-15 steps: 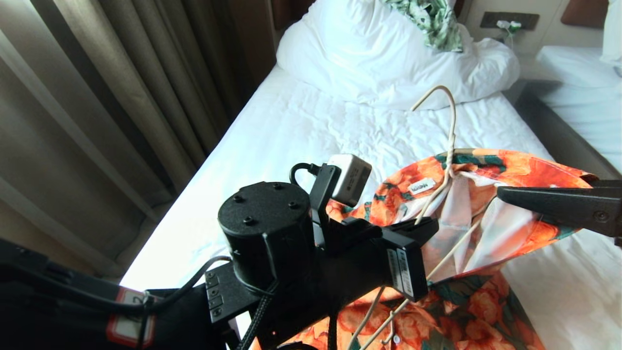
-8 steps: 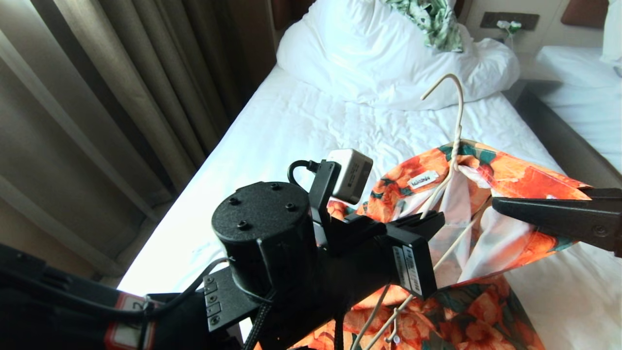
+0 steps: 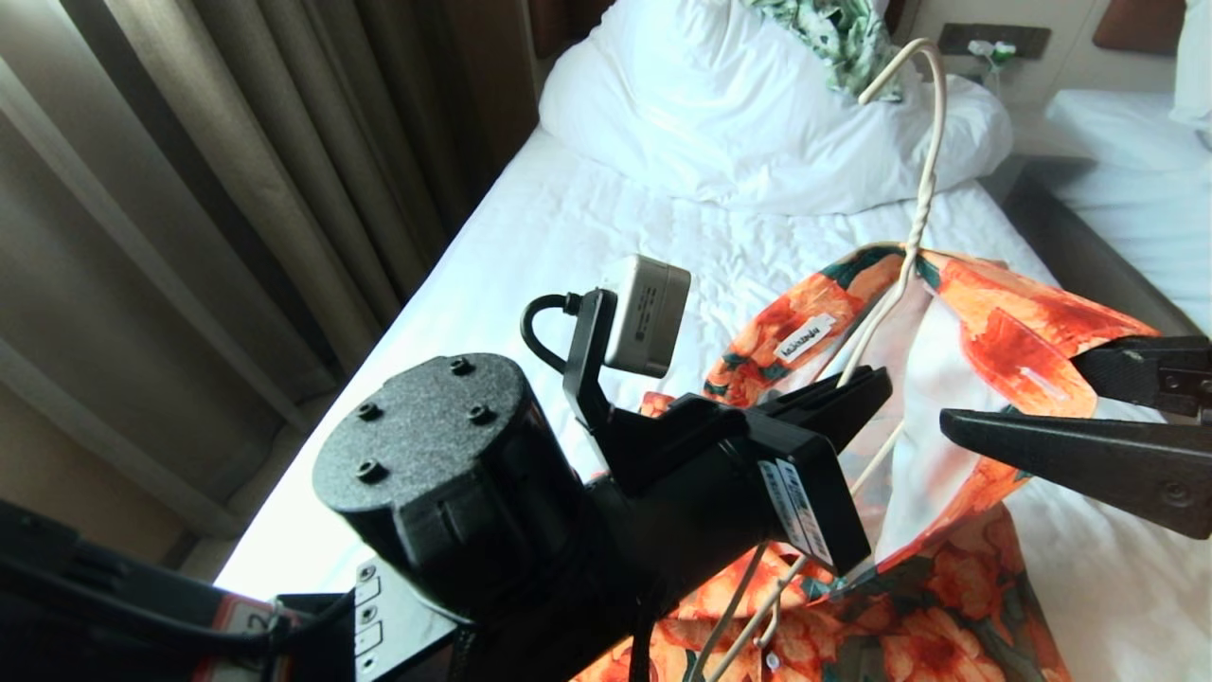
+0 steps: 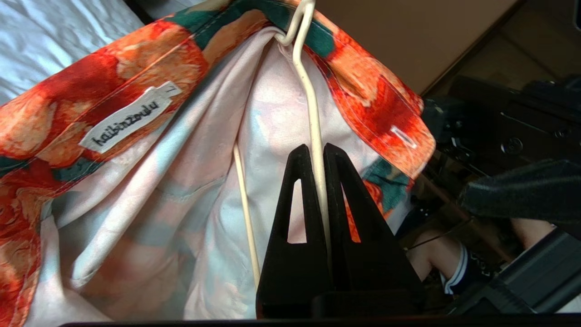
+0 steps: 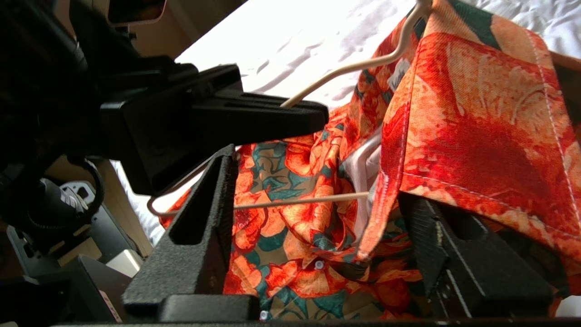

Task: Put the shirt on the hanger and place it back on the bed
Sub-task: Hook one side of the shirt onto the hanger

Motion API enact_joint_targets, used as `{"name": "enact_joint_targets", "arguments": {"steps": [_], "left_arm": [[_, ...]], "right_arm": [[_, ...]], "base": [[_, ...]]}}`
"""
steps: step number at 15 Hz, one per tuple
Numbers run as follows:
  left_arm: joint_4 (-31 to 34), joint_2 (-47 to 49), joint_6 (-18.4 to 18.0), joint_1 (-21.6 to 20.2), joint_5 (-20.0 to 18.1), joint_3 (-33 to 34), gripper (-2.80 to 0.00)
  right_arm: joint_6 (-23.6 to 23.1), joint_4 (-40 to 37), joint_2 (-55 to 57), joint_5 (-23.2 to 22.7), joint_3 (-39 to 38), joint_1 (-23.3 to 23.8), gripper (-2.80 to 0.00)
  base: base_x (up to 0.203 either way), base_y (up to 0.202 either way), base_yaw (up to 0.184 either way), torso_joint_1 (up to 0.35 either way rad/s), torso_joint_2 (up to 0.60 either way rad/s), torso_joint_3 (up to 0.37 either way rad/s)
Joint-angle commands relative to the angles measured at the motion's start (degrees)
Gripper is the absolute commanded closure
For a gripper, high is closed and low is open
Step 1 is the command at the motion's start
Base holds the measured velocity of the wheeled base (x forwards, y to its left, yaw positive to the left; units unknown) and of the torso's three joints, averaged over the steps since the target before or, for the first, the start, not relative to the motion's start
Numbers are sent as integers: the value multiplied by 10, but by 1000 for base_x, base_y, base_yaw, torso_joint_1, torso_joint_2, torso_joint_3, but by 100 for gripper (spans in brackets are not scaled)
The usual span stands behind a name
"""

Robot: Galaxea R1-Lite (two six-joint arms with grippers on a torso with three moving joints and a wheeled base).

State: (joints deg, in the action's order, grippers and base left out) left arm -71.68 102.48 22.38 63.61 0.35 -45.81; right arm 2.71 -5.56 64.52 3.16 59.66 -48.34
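Observation:
The orange-flowered shirt (image 3: 994, 313) hangs partly lifted over the bed (image 3: 587, 237), its collar draped round the neck of the cream wire hanger (image 3: 923, 204). My left gripper (image 3: 876, 384) is shut on one sloping wire of the hanger (image 4: 313, 118), just below the collar and the white label of the shirt (image 4: 136, 91). My right gripper (image 3: 1023, 393) stands open at the right. In the right wrist view the shirt's front edge (image 5: 476, 136) drapes over one finger of the right gripper (image 5: 317, 181), and the hanger's lower bar (image 5: 295, 202) crosses between the fingers.
A bunched white duvet (image 3: 720, 104) with a green-and-white garment (image 3: 843, 38) lies at the head of the bed. Curtains (image 3: 189, 189) hang on the left. A second bed (image 3: 1136, 170) stands at the right across a dark gap. A person's leg (image 4: 435, 263) shows in the left wrist view.
My left gripper has lifted the hanger, so the hook and the collar stand higher. My right gripper has opened and let go of the shirt's front edge.

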Motion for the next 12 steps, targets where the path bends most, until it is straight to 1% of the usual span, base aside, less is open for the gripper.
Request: {"name": "enact_joint_targets", "arguments": {"steps": [1, 2, 4, 5, 7, 8, 10, 12], "left_arm": [[-18, 8, 15, 5, 0, 7, 0], [-33, 9, 25, 6, -1, 10, 0], [-60, 13, 27, 6, -1, 16, 0], [-67, 12, 27, 5, -2, 16, 0], [-82, -1, 28, 4, -16, 15, 0], [-85, -7, 28, 6, -21, 17, 0], [-87, -17, 28, 10, -23, 21, 0], [-87, -32, 28, 8, -24, 24, 0]], "right_arm": [[12, -2, 0, -1, 6, 0, -280], [18, -3, -4, -1, 7, 0, -280], [27, -12, -27, -1, 8, 1, -280], [40, -31, -42, -1, 9, 2, -280], [103, -98, -66, -10, 13, 2, -280], [126, -108, -69, -15, 14, 3, -280], [142, -126, -64, -15, 25, 3, -280], [168, -168, -61, -16, 37, 3, -280]], "base": [[0, 0, 0, 0, 0, 0], [0, 0, 0, 0, 0, 0], [0, 0, 0, 0, 0, 0], [0, 0, 0, 0, 0, 0], [0, 0, 0, 0, 0, 0], [0, 0, 0, 0, 0, 0], [0, 0, 0, 0, 0, 0], [0, 0, 0, 0, 0, 0]]}}
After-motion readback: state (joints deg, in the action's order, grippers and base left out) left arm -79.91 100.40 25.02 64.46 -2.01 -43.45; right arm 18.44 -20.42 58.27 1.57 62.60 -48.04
